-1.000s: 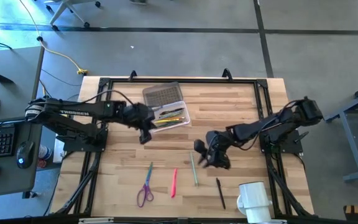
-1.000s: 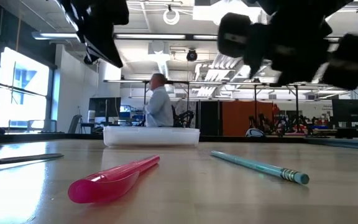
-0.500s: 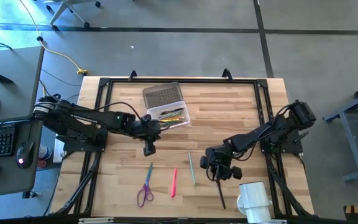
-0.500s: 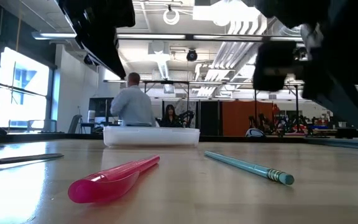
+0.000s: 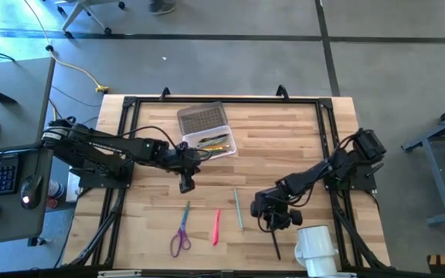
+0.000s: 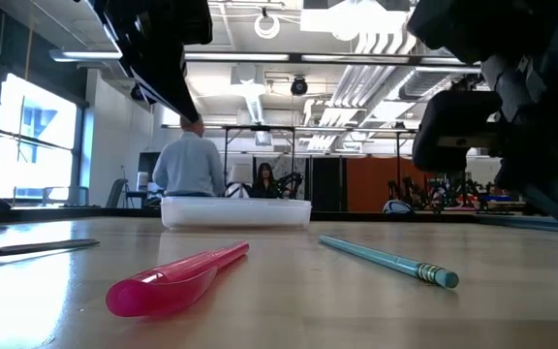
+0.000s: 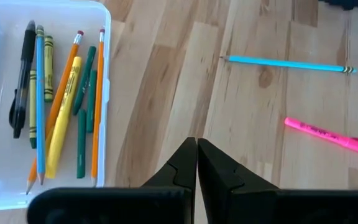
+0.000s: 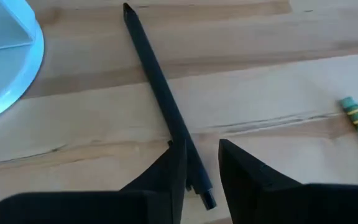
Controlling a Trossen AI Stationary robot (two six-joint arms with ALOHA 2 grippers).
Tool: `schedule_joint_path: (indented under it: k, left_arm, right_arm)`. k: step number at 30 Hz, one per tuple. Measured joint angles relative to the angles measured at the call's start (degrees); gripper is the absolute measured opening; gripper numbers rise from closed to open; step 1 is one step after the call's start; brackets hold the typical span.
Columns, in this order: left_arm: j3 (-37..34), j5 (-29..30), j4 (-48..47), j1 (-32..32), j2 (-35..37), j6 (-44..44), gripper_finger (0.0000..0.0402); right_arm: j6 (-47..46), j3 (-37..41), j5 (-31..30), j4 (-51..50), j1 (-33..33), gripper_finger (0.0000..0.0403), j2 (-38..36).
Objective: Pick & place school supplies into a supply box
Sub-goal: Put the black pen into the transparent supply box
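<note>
R gripper point(image 8: 199, 167) part open, holds nothing, straddles black pen point(image 8: 160, 99) near desk front edge by mug point(image 5: 315, 249) | pen axis runs away between fingers | L gripper point(image 7: 196, 163) shut, empty, near supply box point(image 5: 208, 141), farther off

Clear supply box point(image 5: 211, 143) is holding pencils; scissors point(image 5: 181, 234), pink pen point(image 5: 216, 226), teal pencil point(image 5: 239, 210), black pen point(image 5: 273, 239) are lying loose.

The right gripper point(image 5: 273, 224) now sits nearer and farther right, straddling the black pen point(image 8: 166, 109); the left gripper point(image 5: 185, 184) has drawn back from the supply box point(image 5: 209, 144); the person point(image 6: 187, 163) beyond the table has walked left
</note>
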State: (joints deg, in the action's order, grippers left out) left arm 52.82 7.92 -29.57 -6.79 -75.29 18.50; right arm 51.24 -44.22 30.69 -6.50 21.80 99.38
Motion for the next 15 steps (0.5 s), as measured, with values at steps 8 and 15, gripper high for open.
schedule_joint_path:
  k: [8,15]
  left_arm:
    - [0.0,0.02,-0.02,0.0,0.0,0.0,0.005]
    - [0.0,0.28,-0.02,0.02,0.0,0.0,0.005]
  right_arm:
    - [0.22,-0.1,0.57,0.57,0.0,0.0092,1.77]
    - [5.34,0.14,-1.88,1.07,-1.57,0.0093,1.94]
